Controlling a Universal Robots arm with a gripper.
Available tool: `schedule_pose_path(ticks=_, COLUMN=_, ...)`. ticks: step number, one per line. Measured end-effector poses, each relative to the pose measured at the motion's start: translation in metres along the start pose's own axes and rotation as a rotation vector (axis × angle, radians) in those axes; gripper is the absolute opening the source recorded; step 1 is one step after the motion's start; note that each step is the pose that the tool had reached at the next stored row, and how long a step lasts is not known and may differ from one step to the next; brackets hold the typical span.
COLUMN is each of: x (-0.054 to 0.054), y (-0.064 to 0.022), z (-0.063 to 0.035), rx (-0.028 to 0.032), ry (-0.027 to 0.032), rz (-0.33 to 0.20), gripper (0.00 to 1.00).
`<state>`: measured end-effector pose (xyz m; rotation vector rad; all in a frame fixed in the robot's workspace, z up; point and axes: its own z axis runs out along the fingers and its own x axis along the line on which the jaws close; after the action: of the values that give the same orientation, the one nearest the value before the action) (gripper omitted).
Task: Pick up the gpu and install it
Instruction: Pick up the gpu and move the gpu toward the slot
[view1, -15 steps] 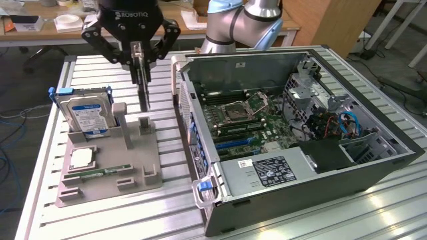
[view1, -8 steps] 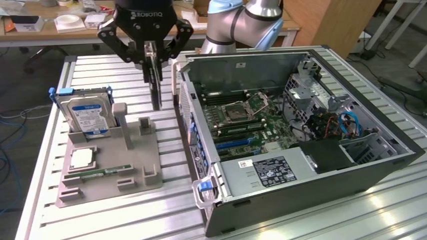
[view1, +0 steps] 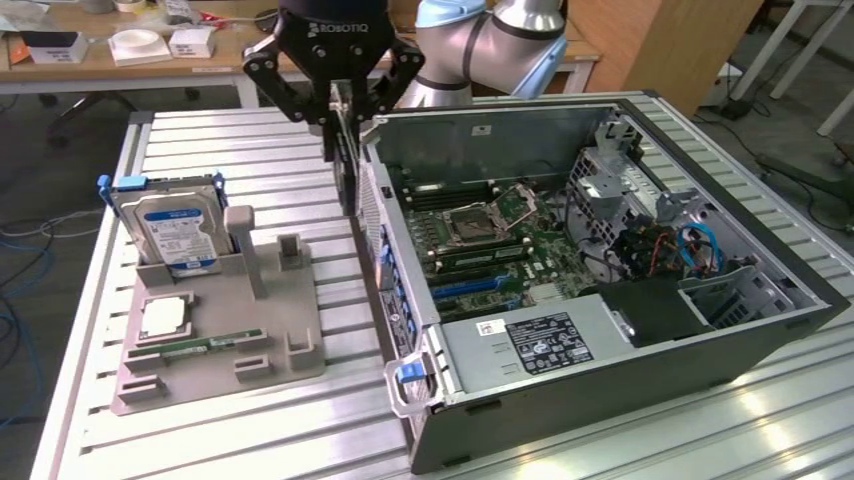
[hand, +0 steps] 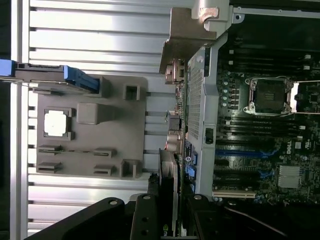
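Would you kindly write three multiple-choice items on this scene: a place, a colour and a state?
1. Where does the hard drive stand?
A. in the grey holder
B. inside the computer case
C. on the floor
2. What colour is its label?
A. red
B. blue
C. yellow
3. The gripper is:
A. open
B. shut on the gpu
C. shut on the memory stick
Answers: 1 A, it stands upright in the holder; 2 B, the label is blue; 3 B, the thin card hangs clamped in it.
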<state>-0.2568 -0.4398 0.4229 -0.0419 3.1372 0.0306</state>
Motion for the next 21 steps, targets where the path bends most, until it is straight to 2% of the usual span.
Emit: schedule_pose_path(ticks=21, x=-0.051, y=-0.0014, z=-0.0011, rx=0.0000, ry=-0.0009, rz=0.009, gripper=0.27)
